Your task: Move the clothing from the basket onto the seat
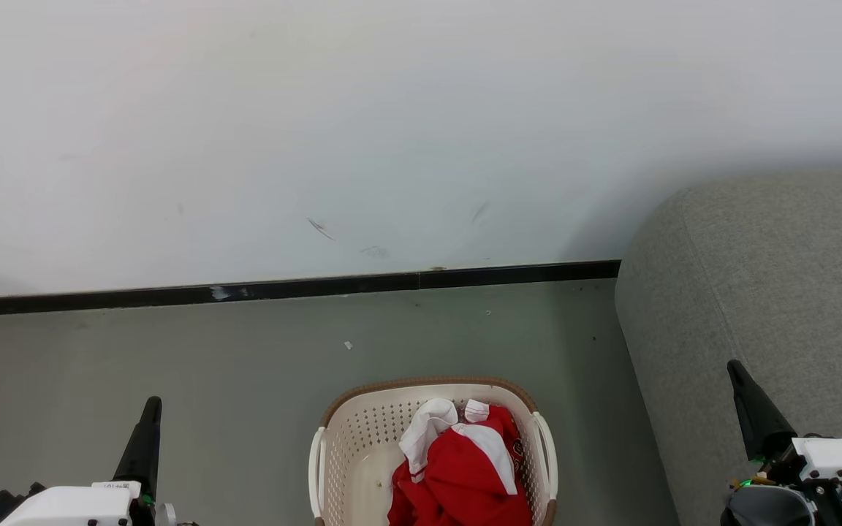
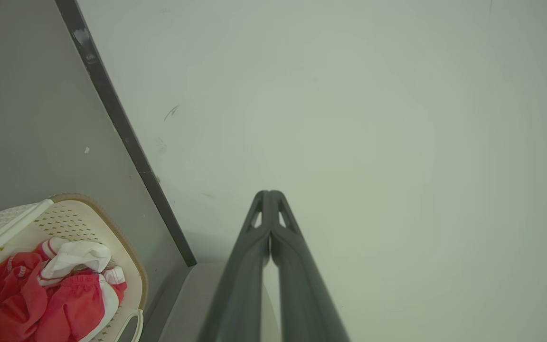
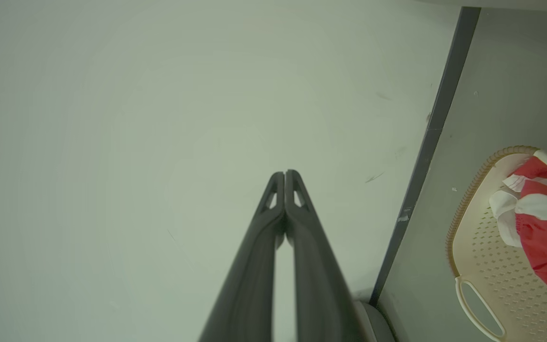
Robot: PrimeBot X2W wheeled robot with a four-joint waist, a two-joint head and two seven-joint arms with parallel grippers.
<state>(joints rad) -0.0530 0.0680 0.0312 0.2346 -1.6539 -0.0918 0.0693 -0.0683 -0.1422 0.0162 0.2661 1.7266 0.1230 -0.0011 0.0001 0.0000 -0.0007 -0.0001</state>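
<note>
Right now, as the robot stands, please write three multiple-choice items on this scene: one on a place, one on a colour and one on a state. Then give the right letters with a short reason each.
1. In the head view, on which side of the basket does the seat stand?
A. left
B. right
C. under it

2. Which colours does the clothing have?
A. red and white
B. blue and yellow
C. black

3. How are the left gripper and the right gripper?
A. both open
B. left shut on the clothing
C. both shut, empty

1 B: the grey upholstery rises to the right of the basket.
2 A: red cloth with white panels lies in the basket.
3 C: in each wrist view the jaws are pressed together with nothing between them.
</note>
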